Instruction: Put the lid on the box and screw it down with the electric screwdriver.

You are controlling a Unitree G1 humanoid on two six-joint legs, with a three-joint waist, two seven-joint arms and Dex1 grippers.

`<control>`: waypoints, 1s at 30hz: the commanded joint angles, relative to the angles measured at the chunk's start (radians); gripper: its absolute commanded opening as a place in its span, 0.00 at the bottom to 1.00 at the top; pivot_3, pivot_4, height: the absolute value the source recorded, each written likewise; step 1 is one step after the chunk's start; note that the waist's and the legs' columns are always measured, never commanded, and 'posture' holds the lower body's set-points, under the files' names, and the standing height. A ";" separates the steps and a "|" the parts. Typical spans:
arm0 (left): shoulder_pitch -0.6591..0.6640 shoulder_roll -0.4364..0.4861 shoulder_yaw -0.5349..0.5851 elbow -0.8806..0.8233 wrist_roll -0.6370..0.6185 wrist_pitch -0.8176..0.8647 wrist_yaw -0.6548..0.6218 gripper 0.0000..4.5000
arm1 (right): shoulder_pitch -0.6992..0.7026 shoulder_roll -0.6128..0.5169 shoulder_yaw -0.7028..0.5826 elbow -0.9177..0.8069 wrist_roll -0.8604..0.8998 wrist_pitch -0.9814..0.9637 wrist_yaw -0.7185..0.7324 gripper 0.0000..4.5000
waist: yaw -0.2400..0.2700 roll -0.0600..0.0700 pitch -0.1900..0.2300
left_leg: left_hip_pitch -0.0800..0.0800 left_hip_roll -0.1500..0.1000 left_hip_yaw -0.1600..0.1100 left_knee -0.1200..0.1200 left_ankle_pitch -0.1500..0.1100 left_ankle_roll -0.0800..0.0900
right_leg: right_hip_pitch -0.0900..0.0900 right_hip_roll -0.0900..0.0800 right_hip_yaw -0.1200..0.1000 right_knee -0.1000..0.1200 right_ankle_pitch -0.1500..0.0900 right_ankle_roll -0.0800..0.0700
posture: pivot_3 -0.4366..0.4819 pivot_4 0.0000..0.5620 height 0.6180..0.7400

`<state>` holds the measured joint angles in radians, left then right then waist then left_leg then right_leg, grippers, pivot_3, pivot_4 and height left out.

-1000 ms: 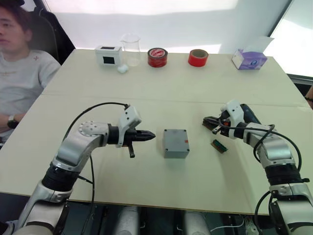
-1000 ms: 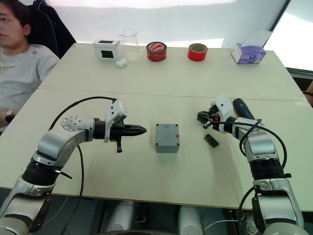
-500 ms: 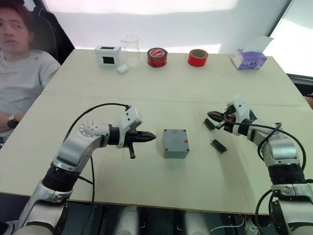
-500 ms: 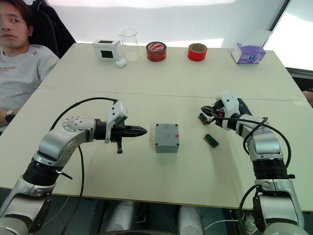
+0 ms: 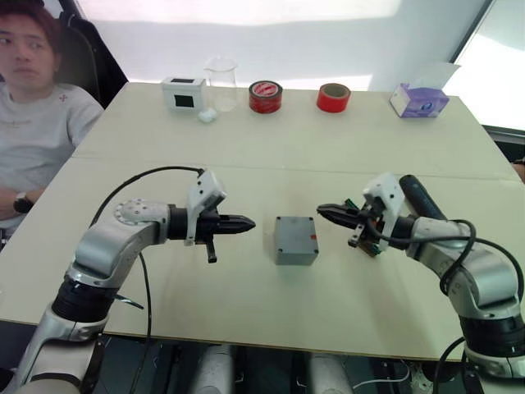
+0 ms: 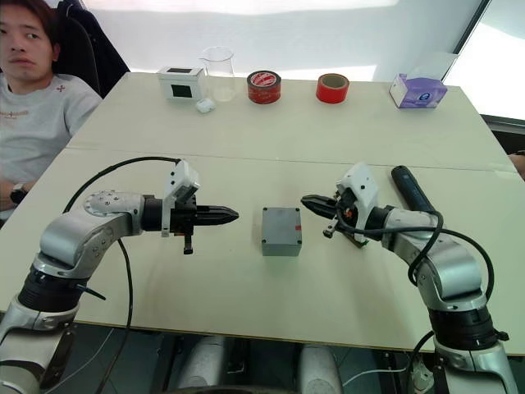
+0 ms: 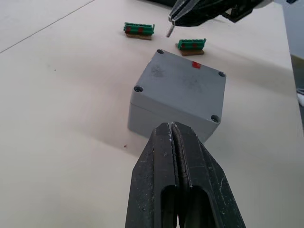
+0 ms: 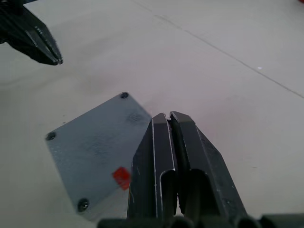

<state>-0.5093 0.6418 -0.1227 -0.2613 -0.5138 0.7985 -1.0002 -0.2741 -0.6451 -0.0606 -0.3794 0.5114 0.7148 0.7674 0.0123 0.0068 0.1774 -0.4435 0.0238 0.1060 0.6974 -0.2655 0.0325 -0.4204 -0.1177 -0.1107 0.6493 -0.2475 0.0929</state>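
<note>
At the middle of the table (image 5: 164,312) the box (image 5: 295,240) is seen, lid (image 7: 187,85) seated. Its four corner screws are shown in the left wrist view. The left gripper (image 5: 244,222) and right gripper (image 5: 326,213) are pressed closed, the left empty, the right holding a small screw, flanking it. The screwdriver (image 6: 409,189) lies beyond the right arm, near two green connectors (image 7: 138,30).

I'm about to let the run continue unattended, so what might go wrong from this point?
The right gripper carries a small screw at its shut tip close beside the box; the screw looks barely pinched and may drop. The lid already sits on the box, which stands loose on the table, so a push from either the right or the left gripper might slide it. The electric screwdriver lies behind the right arm, so the arm may knock it when it reaches back.
</note>
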 commanded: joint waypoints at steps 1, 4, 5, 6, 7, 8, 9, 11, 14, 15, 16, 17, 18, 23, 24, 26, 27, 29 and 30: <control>-0.014 -0.009 0.007 -0.028 -0.017 -0.005 0.007 0.00 | -0.013 0.021 -0.006 -0.025 0.017 0.000 -0.022 0.00 | 0.000 0.000 0.000 | 0.000 0.000 0.000 0.000 0.000 0.000 | 0.000 0.000 0.000 0.000 0.000 0.000 | 0.48 0.27 0.79; -0.015 -0.015 0.003 -0.025 -0.014 -0.006 0.009 0.00 | -0.020 0.031 0.003 -0.013 0.014 -0.005 -0.031 0.00 | 0.000 0.000 0.000 | 0.000 0.000 0.000 0.000 0.000 0.000 | 0.000 0.001 0.000 0.000 0.000 0.000 | 0.48 0.27 0.79; -0.016 -0.017 0.001 -0.023 -0.012 -0.006 0.010 0.00 | -0.024 0.035 0.007 -0.005 0.009 -0.010 -0.033 0.00 | 0.000 0.000 0.000 | 0.000 0.000 0.000 0.000 0.000 0.000 | 0.000 0.001 0.000 0.000 0.000 0.000 | 0.48 0.27 0.79; -0.016 -0.018 0.000 -0.022 -0.011 -0.007 0.010 0.00 | -0.027 0.038 0.009 0.000 0.006 -0.013 -0.034 0.00 | 0.000 0.000 0.000 | 0.000 0.000 0.000 0.000 0.000 0.000 | 0.000 0.001 0.000 0.000 0.000 0.000 | 0.48 0.27 0.79; -0.015 -0.018 -0.001 -0.022 -0.009 -0.008 0.010 0.00 | -0.031 0.041 0.013 0.009 0.001 -0.018 -0.035 0.00 | 0.000 0.000 0.000 | 0.000 0.000 0.000 0.000 0.000 0.000 | 0.000 0.001 0.000 0.000 0.000 0.000 | 0.48 0.27 0.79; -0.012 -0.016 -0.001 -0.023 -0.007 -0.010 0.011 0.00 | -0.034 0.042 0.018 0.019 -0.006 -0.023 -0.035 0.00 | 0.000 0.000 0.000 | 0.000 0.000 0.000 0.000 0.000 0.000 | 0.000 0.001 0.000 0.000 0.000 0.000 | 0.48 0.27 0.79; -0.008 -0.015 -0.001 -0.025 -0.006 -0.011 0.012 0.00 | -0.038 0.040 0.024 0.031 -0.016 -0.027 -0.038 0.00 | 0.001 0.000 0.000 | 0.000 0.000 0.000 0.000 0.000 0.000 | 0.000 0.001 0.000 0.000 0.000 0.000 | 0.48 0.27 0.79; -0.005 -0.013 -0.002 -0.026 -0.005 -0.012 0.013 0.00 | -0.042 0.036 0.032 0.046 -0.026 -0.029 -0.039 0.00 | 0.000 0.000 0.000 | 0.000 0.000 0.000 0.000 0.000 0.000 | 0.000 0.001 0.000 0.000 0.000 0.000 | 0.48 0.27 0.79; -0.001 -0.012 -0.006 -0.026 0.000 -0.016 0.016 0.00 | -0.044 0.033 0.039 0.054 -0.030 -0.034 -0.032 0.00 | 0.000 0.000 0.000 | 0.000 0.000 0.000 0.000 0.000 0.000 | 0.000 0.001 0.000 0.000 0.000 0.000 | 0.48 0.27 0.79; 0.000 -0.012 -0.007 -0.026 0.001 -0.016 0.017 0.00 | -0.043 0.031 0.042 0.056 -0.035 -0.037 -0.029 0.00 | 0.000 0.000 0.000 | 0.000 0.000 0.000 0.000 0.000 0.000 | 0.000 0.001 0.000 0.000 0.000 0.000 | 0.48 0.27 0.79; 0.000 -0.012 -0.008 -0.027 0.001 -0.016 0.018 0.00 | -0.042 0.029 0.045 0.058 -0.038 -0.039 -0.028 0.00 | 0.000 0.000 0.000 | 0.000 0.000 0.000 0.000 0.000 0.000 | 0.000 0.001 0.000 0.000 0.000 0.000 | 0.48 0.27 0.79; 0.000 -0.012 -0.008 -0.027 0.001 -0.016 0.019 0.00 | -0.040 0.027 0.045 0.057 -0.037 -0.038 -0.026 0.00 | 0.000 0.000 0.000 | 0.000 0.000 0.000 0.000 0.000 0.000 | 0.000 0.001 0.000 0.000 0.000 0.000 | 0.48 0.27 0.79; 0.000 -0.012 -0.008 -0.027 0.001 -0.016 0.019 0.00 | -0.038 0.027 0.044 0.056 -0.036 -0.036 -0.024 0.00 | 0.000 0.000 0.000 | 0.000 0.000 0.000 0.000 0.000 0.000 | 0.000 0.001 0.000 0.000 0.000 0.000 | 0.48 0.27 0.79; 0.002 -0.010 -0.010 -0.026 0.003 -0.018 0.020 0.00 | -0.037 0.039 0.011 0.037 0.010 -0.004 -0.026 0.00 | 0.000 0.000 0.000 | 0.000 0.000 0.000 0.000 0.000 0.000 | 0.000 0.001 0.000 0.000 0.000 0.000 | 0.48 0.27 0.79; 0.002 -0.009 -0.012 -0.024 0.005 -0.021 0.019 0.00 | -0.035 0.040 0.002 0.031 0.020 0.001 -0.028 0.00 | 0.000 0.000 0.000 | 0.000 0.000 0.000 0.000 0.000 0.000 | 0.000 0.001 0.000 0.000 0.000 0.000 | 0.48 0.27 0.79; -0.002 -0.012 -0.018 -0.015 0.011 -0.027 0.017 0.00 | -0.030 0.040 -0.011 0.018 0.037 0.010 -0.034 0.00 | 0.001 0.000 0.000 | 0.000 0.000 0.000 0.000 0.000 0.000 | 0.000 0.001 0.000 0.000 0.000 0.000 | 0.48 0.27 0.79; -0.004 -0.014 -0.021 -0.012 0.013 -0.029 0.016 0.00 | -0.028 0.039 -0.012 0.015 0.041 0.013 -0.037 0.00 | 0.001 0.000 0.000 | 0.000 0.000 0.000 0.000 0.000 0.000 | 0.000 0.001 0.000 0.000 0.000 0.000 | 0.48 0.27 0.79; -0.007 -0.017 -0.025 -0.008 0.015 -0.033 0.015 0.00 | -0.024 0.035 -0.010 0.011 0.041 0.015 -0.040 0.00 | 0.000 0.000 0.000 | 0.000 0.000 0.000 0.000 0.000 0.000 | 0.000 0.001 0.000 0.000 0.000 0.000 | 0.48 0.27 0.79; -0.009 -0.018 -0.027 -0.006 0.017 -0.035 0.013 0.00 | -0.022 0.033 -0.010 0.010 0.040 0.015 -0.041 0.00 | 0.000 0.000 0.000 | 0.000 0.000 0.000 0.000 0.000 0.000 | 0.000 0.001 0.000 0.000 0.000 0.000 | 0.48 0.27 0.79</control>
<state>-0.5064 0.6240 -0.1483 -0.2559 -0.4998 0.7886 -0.9812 -0.2936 -0.6070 -0.0478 -0.3274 0.5353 0.7349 0.7299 0.0121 0.0067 0.1774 -0.4436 0.0241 0.1059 0.6971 -0.2654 0.0324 -0.4207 -0.1172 -0.1108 0.6496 -0.2475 0.0929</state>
